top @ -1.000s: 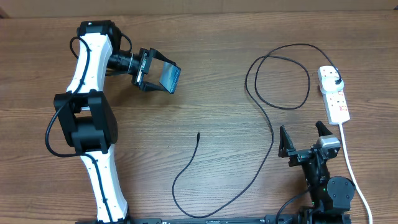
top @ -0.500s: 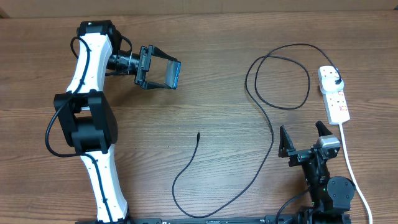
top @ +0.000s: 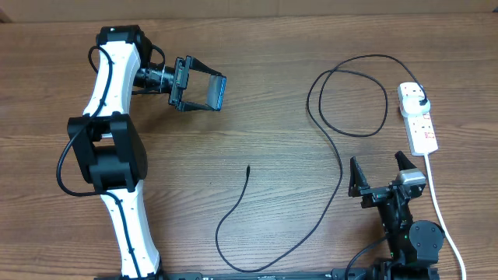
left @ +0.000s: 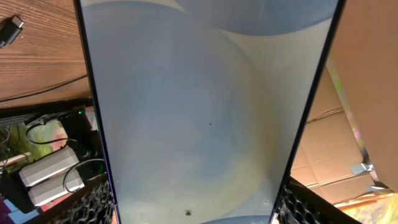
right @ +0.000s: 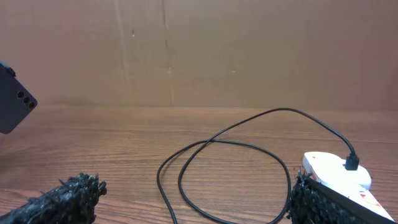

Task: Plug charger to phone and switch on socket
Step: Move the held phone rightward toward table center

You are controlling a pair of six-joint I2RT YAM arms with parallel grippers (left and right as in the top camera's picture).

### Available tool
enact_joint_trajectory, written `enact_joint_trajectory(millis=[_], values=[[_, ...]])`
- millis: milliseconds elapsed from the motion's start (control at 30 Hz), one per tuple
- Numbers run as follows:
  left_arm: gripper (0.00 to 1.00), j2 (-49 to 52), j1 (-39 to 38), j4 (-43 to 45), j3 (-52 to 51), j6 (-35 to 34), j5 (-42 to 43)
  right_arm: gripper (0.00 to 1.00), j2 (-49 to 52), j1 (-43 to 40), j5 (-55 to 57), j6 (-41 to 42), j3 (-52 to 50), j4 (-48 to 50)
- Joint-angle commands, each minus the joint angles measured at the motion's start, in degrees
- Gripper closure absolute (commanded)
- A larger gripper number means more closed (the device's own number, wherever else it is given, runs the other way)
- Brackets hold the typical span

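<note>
With its jaws spread partway and pressed against the long edges of the phone [left: 205,112], the left claw [top: 218,93] holds the handset clear of the wooden table [top: 264,47] at the far left. The pale blue-grey screen fills the wrist camera's view, and the dark back with its little lenses is turned toward the other arm. At the near right the right claw [top: 380,173] stands as wide as it goes with nothing in it, its rough black fingers [right: 62,196] framing a stretch of tabletop. Between the two arms lies the charger [top: 340,166], a thin, limp black cable whose small tip [top: 247,168] rests on the wood near the middle, well apart from the phone. The rest loops across to a black plug [top: 421,101] seated in the socket [top: 422,128], a small white strip with red-marked switches and a thicker white cord [top: 440,214] trailing toward the near edge. Judged from here, the trouble lies in the meeting of tip and phone. The phone is a smooth, glossy slab, so a push from the connector could twist or slide it in the grip. The tip is tiny and the cable floppy, so it may roll in the fingers or arrive crooked at the port. A hard tug could also drag the light strip or work the plug loose. Whether a switch is on is too small to tell.
</note>
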Motion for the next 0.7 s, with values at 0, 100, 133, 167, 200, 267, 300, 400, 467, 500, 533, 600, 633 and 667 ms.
enact_joint_trajectory(millis=[0, 100, 133, 167, 200, 267, 300, 400, 467, 500, 533, 600, 633, 667], values=[[0.96, 0.15, 0.04, -0.39, 1.68, -0.55, 2.69, 0.0, -0.55, 0.28, 0.42, 0.24, -0.59, 0.31], [0.96, 0.15, 0.04, -0.37, 1.68, -0.55, 2.49, 0.0, -0.57, 0.28, 0.42, 0.22, -0.59, 0.31], [0.96, 0.17, 0.04, -0.39, 1.68, -0.57, 2.47, 0.0, -0.57, 0.28, 0.42, 0.24, -0.59, 0.31], [0.96, 0.17, 0.04, -0.37, 1.68, -0.57, 2.47, 0.0, -0.57, 0.28, 0.42, 0.24, -0.59, 0.31], [0.96, 0.17, 0.04, -0.39, 1.68, -0.55, 2.47, 0.0, -0.57, 0.28, 0.42, 0.24, -0.59, 0.31], [0.96, 0.17, 0.04, -0.39, 1.68, -0.55, 2.47, 0.0, -0.55, 0.28, 0.42, 0.24, -0.59, 0.31], [0.96, 0.15, 0.04, -0.39, 1.68, -0.55, 2.47, 0.0, -0.55, 0.28, 0.42, 0.24, -0.61, 0.31], [0.96, 0.17, 0.04, -0.39, 1.68, -0.55, 2.47, 0.0, -0.57, 0.28, 0.42, 0.24, -0.59, 0.31], [0.96, 0.17, 0.04, -0.37, 1.68, -0.52, 2.43, 0.0, -0.57, 0.28, 0.42, 0.24, -0.59, 0.31], [0.96, 0.17, 0.04, -0.37, 1.68, -0.48, 2.43, 0.0, -0.55, 0.28, 0.42, 0.24, -0.59, 0.31], [0.96, 0.17, 0.04, -0.37, 1.68, -0.33, 2.43, 0.0, -0.55, 0.28, 0.42, 0.22, -0.59, 0.31], [0.96, 0.15, 0.02, -0.39, 1.68, -0.33, 2.21, 0.0, -0.55, 0.28, 0.42, 0.22, -0.59, 0.31], [0.96, 0.15, 0.04, -0.37, 1.68, -0.33, 1.88, 0.0, -0.57, 0.28, 0.42, 0.24, -0.59, 0.31], [0.96, 0.17, 0.04, -0.39, 1.68, -0.35, 1.51, 0.0, -0.55, 0.28, 0.42, 0.22, -0.59, 0.31]])
